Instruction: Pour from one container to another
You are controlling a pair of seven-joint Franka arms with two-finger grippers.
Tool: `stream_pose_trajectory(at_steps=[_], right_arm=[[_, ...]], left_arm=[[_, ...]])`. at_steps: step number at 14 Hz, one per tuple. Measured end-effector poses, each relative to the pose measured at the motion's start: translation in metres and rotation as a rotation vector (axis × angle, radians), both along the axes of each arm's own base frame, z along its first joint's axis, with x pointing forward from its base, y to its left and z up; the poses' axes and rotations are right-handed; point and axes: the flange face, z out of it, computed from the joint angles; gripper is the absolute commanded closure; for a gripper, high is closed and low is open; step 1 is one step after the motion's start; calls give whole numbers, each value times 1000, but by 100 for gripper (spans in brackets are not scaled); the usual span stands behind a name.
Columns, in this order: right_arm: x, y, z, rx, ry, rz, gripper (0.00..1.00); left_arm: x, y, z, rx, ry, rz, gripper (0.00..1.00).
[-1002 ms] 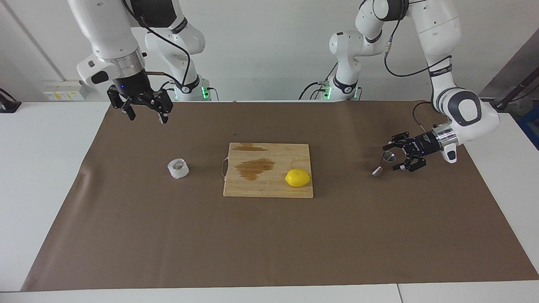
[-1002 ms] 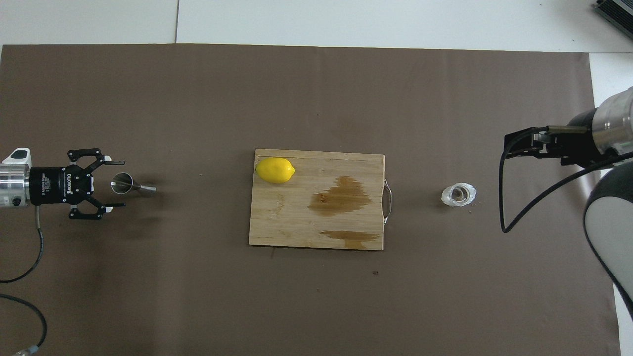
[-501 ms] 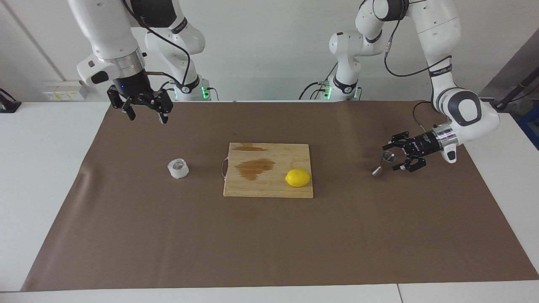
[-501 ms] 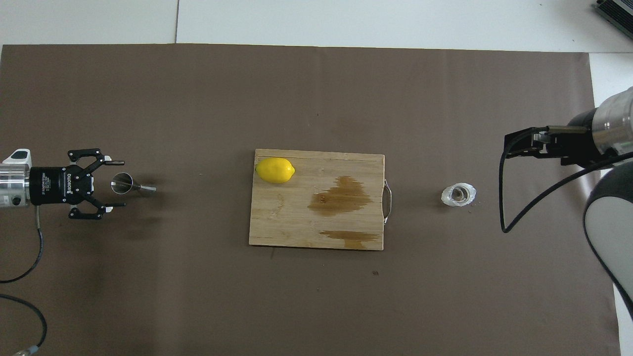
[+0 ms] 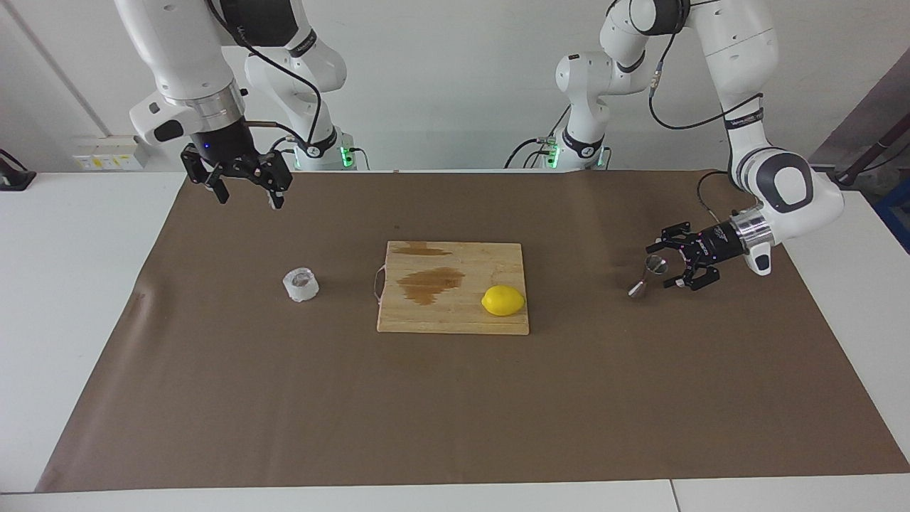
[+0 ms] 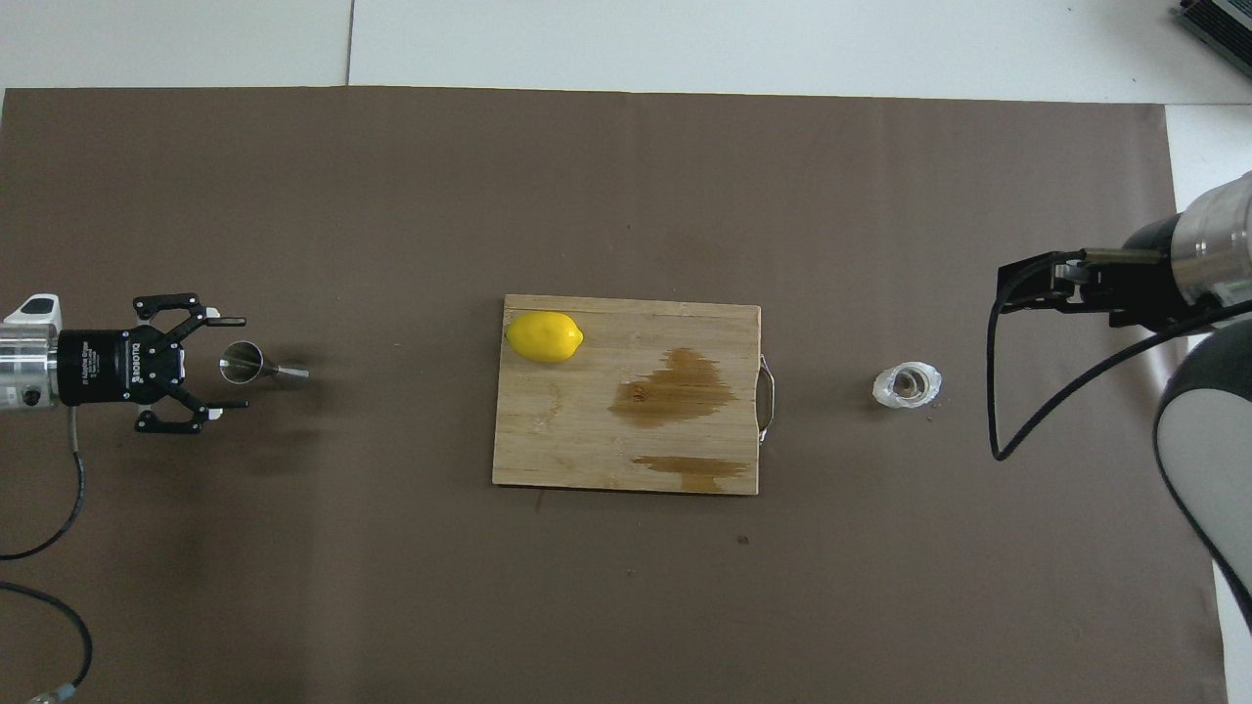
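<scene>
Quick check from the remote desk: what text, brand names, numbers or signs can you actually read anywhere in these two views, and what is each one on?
"ROBOTIQ", white letters, turned sideways, on the black body of the open left gripper in the overhead view.
Black band on the left arm's white forearm, facing view: lettering too small to read.
Yellow-marked white wall sockets, facing view: marks too small to read.
No readable text elsewhere.
</scene>
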Motion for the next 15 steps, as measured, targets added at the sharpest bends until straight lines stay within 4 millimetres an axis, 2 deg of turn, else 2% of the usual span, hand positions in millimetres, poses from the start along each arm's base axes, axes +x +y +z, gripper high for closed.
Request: stream_pose_trajectory(at_steps=[5,7,11,15], right_arm=[[0,0,0,0,0,0,0],[0,0,0,0,0,0,0],[0,0,0,0,0,0,0],[0,0,0,0,0,0,0]], left_arm=[[0,-1,0,0,-4,-3,0],[0,-1,1,-1,-5,-4,9],[-1,-2,0,-3,-4,-4,10],[0,-2,0,-3,-5,-4,33]])
